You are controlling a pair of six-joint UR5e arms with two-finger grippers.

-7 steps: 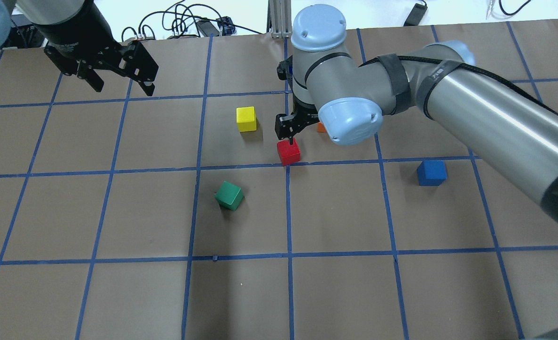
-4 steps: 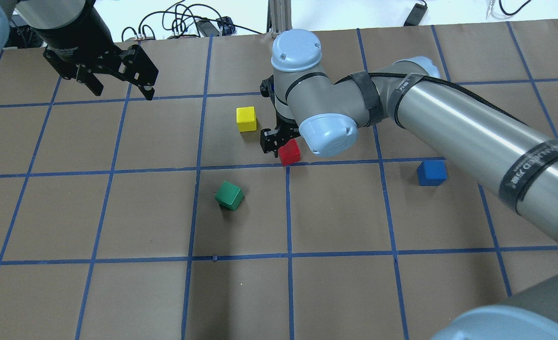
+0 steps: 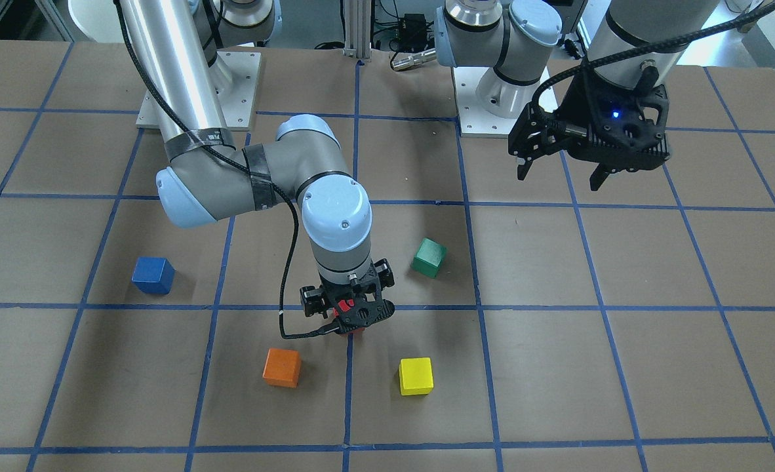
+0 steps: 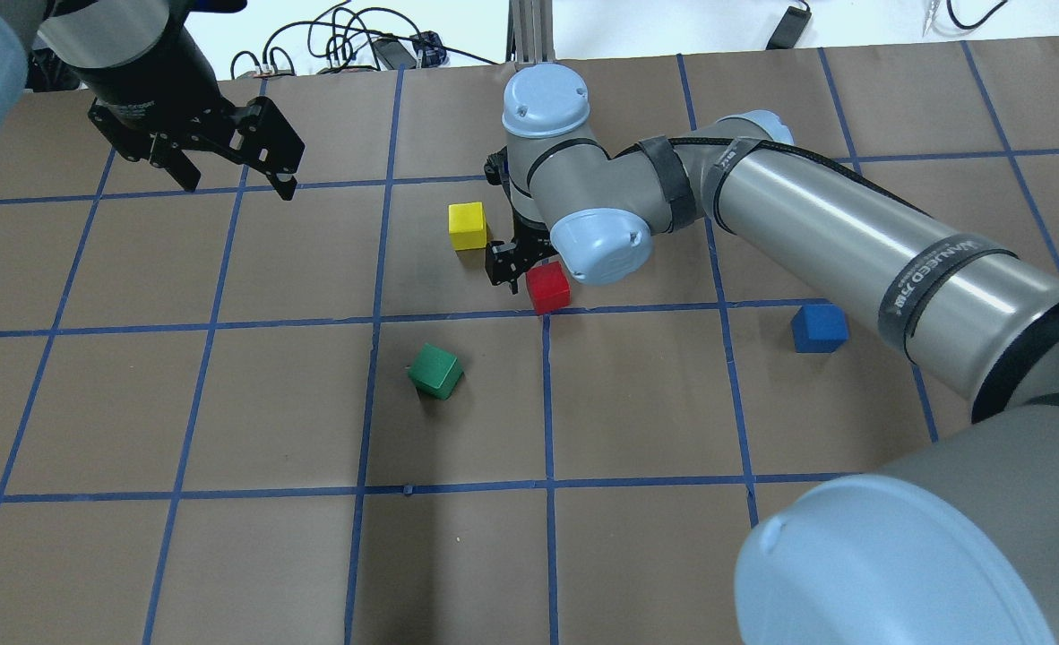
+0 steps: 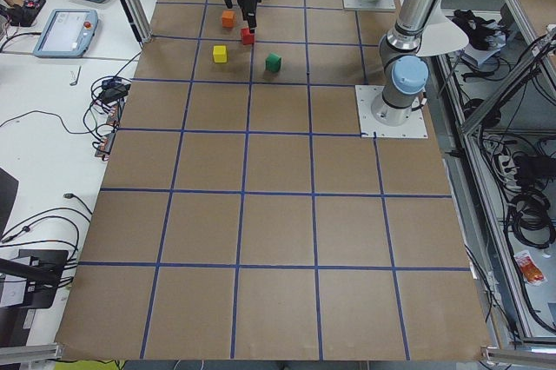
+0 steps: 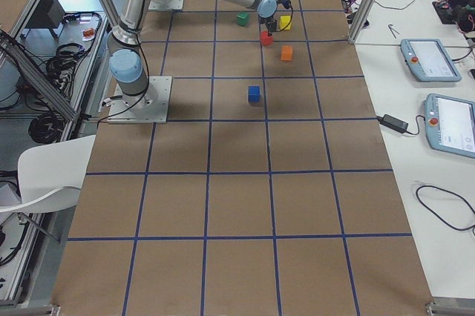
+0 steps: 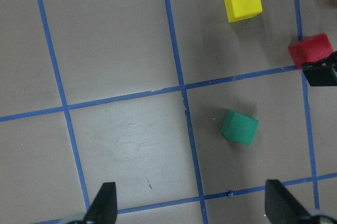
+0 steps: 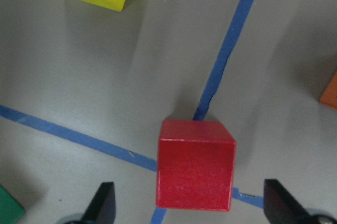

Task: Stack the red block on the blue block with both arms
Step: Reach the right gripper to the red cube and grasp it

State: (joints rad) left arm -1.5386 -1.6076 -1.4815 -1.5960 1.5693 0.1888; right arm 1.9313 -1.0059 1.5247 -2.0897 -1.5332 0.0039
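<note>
As the right gripper [image 8: 192,202] straddles the red block [image 8: 196,163], jaws wide & empty, it's prob. lining up the pick. Blue block [image 4: 819,327] sits well apart; left gripper [image 4: 238,184] hangs open, clear.

The red block [image 4: 547,288] is sitting on a tape crossing [image 4: 546,315], with the right gripper [image 8: 192,205] hanging directly over it. The yellow cube [image 4: 468,225] is lying just beyond it to the left, the green cube [image 4: 434,371] nearer the robot, the blue block [image 4: 819,327] well off to its right.
</note>
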